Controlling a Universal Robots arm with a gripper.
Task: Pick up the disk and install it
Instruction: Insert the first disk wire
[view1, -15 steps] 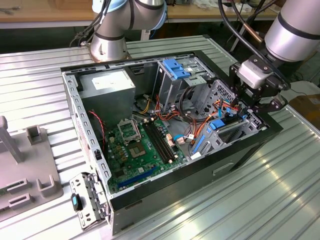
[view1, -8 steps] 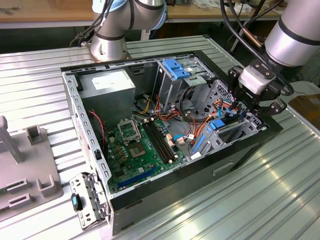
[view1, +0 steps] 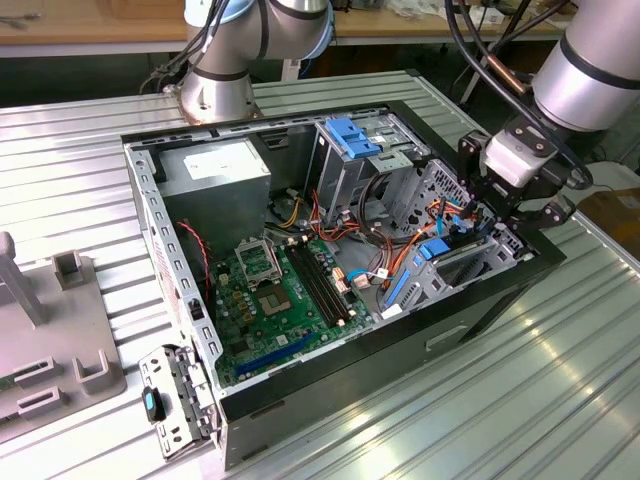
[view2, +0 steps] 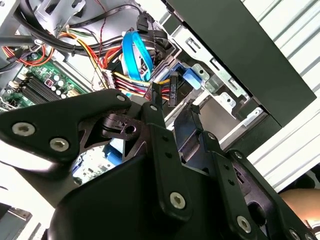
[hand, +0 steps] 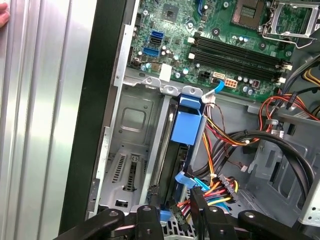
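**Site.** An open computer case (view1: 480, 310) lies on its side on a ribbed metal surface (view1: 560, 400). In the exterior view, the arm's base (view1: 215, 85) stands at 12 o'clock of the case, and a grey fixture (view1: 60, 340) sits on the surface at 9 o'clock, well apart from it.

**Case interior.**
- The green board (view1: 270, 290) covers the floor from the centre toward 7 o'clock; it also shows in the first wrist view (hand: 225, 45).
- A grey power unit (view1: 215, 170) sits at 11 o'clock.
- A tall metal cage (view1: 340, 180) with a light-blue latch plate (view1: 350, 138) stands at 1 o'clock.
- Bundled orange, yellow and red wires (hand: 220, 150) run between the cage and the drive bay (hand: 132, 150).

**Disk.** The disk (view1: 462, 256) sits in the bay at 3 o'clock of the case, set in from the case's black side wall. In the first wrist view it (hand: 185, 125) stands on edge in the bay's slot. Its blue rail faces the board and its dark body runs back toward the pincer.

**Pincer.**
- The pincer (view1: 492, 212) hangs over the bay at the 3 o'clock wall, directly above the disk's outer end.
- In both wrist views it (hand: 175, 202) (view2: 172, 107) lines up with that end of the disk, beside the blue cable (view2: 137, 52) and the wire plugs.
- It is partly open, but I cannot tell whether it has hold of the disk.
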